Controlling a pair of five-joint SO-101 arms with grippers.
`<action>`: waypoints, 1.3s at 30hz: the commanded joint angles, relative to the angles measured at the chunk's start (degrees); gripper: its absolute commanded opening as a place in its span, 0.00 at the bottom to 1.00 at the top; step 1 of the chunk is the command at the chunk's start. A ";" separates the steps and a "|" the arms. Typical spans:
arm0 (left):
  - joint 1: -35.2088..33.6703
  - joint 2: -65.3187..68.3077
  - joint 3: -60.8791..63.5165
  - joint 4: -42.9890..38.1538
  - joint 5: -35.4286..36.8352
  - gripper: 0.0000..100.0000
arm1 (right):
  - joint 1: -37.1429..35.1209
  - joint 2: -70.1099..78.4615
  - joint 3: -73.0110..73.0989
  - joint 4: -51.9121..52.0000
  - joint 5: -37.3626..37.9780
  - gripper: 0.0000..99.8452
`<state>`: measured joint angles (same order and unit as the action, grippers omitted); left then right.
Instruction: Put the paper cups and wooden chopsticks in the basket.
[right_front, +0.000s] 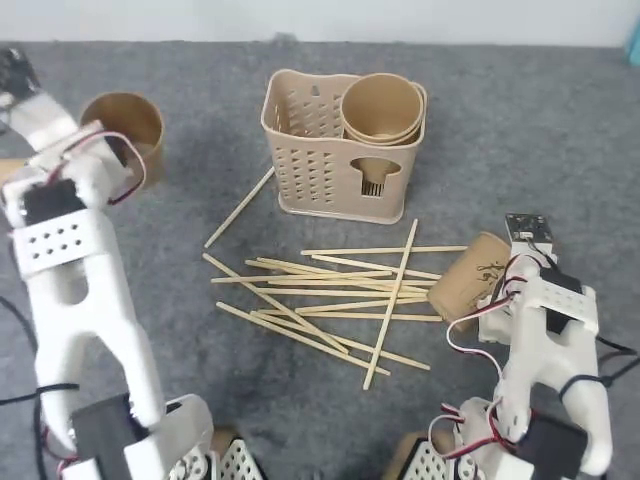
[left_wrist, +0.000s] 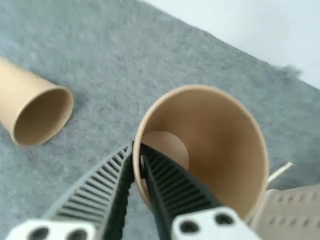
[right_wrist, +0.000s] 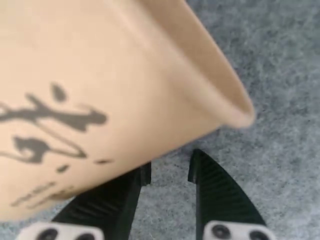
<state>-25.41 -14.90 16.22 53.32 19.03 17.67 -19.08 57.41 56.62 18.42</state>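
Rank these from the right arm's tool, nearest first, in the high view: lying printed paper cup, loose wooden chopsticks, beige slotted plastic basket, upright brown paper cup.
From the right tool:
1. Lying printed paper cup, right beside it.
2. Loose wooden chopsticks, mid-table.
3. Beige slotted plastic basket, at the back.
4. Upright brown paper cup, far left.

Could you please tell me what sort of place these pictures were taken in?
Most likely a tabletop robot practice bench: a grey felt-like mat covers the table, two white arms stand side by side, and a basket, paper cups and chopsticks are laid out as props.
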 joint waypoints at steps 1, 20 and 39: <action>1.67 -3.52 -6.37 2.64 7.03 0.01 | -0.57 -1.63 -0.09 -0.66 0.09 0.14; 25.49 -3.16 -36.62 12.92 17.14 0.01 | -0.57 -1.63 -0.09 -0.84 0.09 0.14; 44.75 17.32 -51.65 16.62 16.88 0.02 | -0.48 -1.63 -0.09 -0.84 0.26 0.14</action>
<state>18.90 -1.10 -28.09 66.86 35.38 17.67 -19.08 57.41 56.62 18.42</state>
